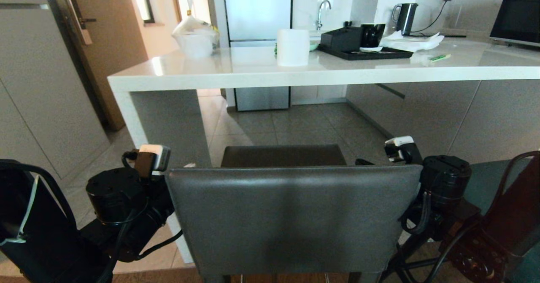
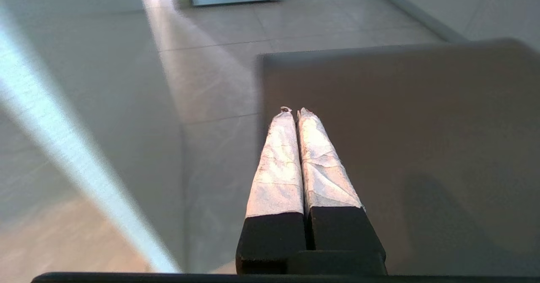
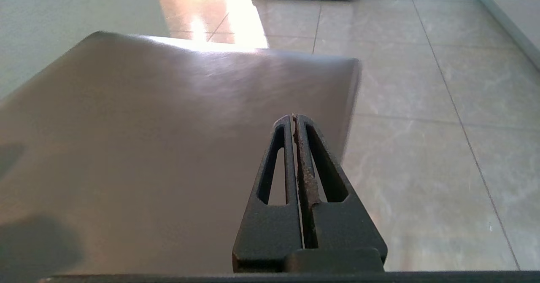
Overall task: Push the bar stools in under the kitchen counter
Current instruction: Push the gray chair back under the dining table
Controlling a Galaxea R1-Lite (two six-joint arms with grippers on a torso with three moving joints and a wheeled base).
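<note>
The grey bar stool stands right in front of me, its square leather back [image 1: 291, 219] filling the lower middle of the head view and its dark seat [image 1: 282, 155] pointing toward the kitchen counter [image 1: 295, 70]. My two arms flank the back, the left arm [image 1: 126, 190] on one side and the right arm [image 1: 443, 181] on the other, and their fingertips show just above the back's top edge. The left gripper [image 2: 294, 111], wrapped in white tape, is shut above the seat's left edge [image 2: 400, 127]. Shut too, the black right gripper [image 3: 292, 116] hovers over the seat's right edge [image 3: 168, 127]. Neither holds anything.
The counter's white panel leg [image 1: 168, 118] stands just left of the stool. A white roll [image 1: 292, 47], a black tray [image 1: 363, 51] and a kettle [image 1: 406, 17] sit on top. A dark teal seat with a curved frame [image 1: 514, 203] is at the right edge. Tiled floor [image 1: 295, 122] runs under the counter.
</note>
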